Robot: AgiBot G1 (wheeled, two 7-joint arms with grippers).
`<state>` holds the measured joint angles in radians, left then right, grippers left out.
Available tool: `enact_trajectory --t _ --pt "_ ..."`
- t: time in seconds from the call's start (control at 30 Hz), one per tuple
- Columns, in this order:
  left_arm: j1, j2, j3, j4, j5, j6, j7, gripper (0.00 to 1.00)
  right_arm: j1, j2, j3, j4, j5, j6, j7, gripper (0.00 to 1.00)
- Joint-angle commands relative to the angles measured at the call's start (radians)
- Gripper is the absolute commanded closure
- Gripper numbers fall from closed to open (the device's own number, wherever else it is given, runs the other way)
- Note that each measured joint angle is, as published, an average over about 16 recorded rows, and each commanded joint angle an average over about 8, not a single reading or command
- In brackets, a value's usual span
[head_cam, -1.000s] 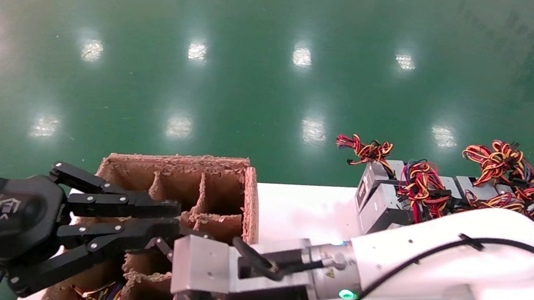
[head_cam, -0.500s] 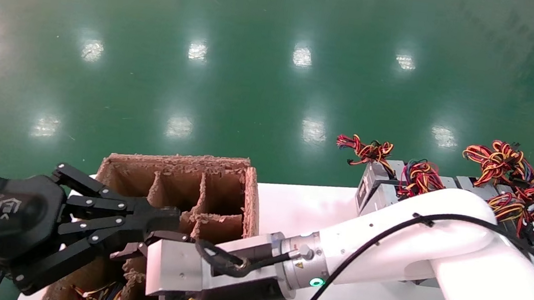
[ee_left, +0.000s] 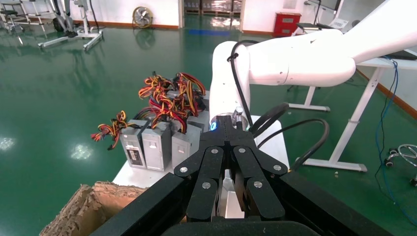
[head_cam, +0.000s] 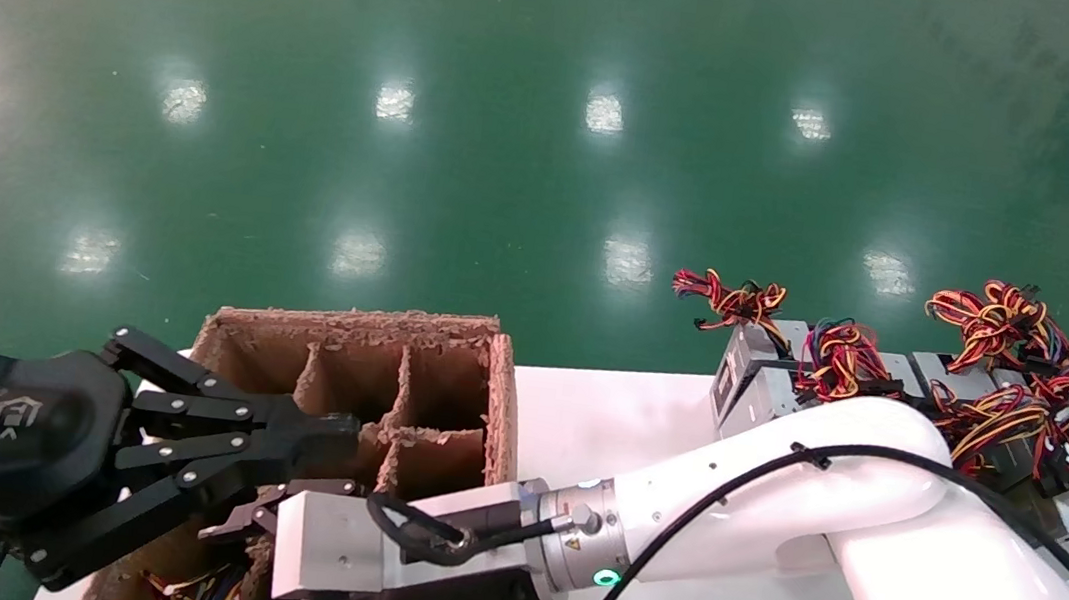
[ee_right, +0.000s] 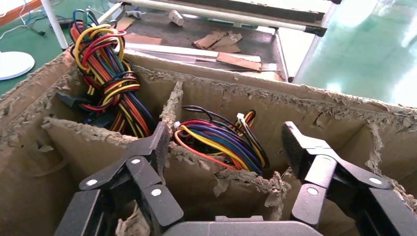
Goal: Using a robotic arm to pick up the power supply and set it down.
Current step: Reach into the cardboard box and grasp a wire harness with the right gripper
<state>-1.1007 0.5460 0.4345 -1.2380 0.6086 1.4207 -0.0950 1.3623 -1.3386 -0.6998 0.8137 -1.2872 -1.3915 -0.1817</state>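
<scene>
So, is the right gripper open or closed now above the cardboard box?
Open. In the right wrist view the right gripper has its fingers spread wide, straddling a wire bundle in one compartment of the cardboard box.

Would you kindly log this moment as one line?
right gripper: open, over wires in box cell | left gripper: shut, over box | nothing held

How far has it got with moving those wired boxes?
Several power supplies already stand in a row on the white table. In hand: the right end effector is open, its fingers straddling a wire bundle in one cell of the cardboard box. Nothing is gripped yet. Left to do: close, lift, set down. The left end effector hovers over the box.
</scene>
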Motion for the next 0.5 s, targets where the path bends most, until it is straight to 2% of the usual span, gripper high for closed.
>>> enact_trajectory --t 0.03,0.5 --pt "0.000 0.000 0.000 0.000 0.000 0.000 0.000 1.00 -0.002 -0.002 -0.006 -0.003 0.004 0.007 -0.001 1.00" --pt "0.000 0.000 0.000 0.000 0.000 0.000 0.000 1.00 0.009 -0.003 -0.054 -0.033 0.034 0.030 -0.019 1.00"
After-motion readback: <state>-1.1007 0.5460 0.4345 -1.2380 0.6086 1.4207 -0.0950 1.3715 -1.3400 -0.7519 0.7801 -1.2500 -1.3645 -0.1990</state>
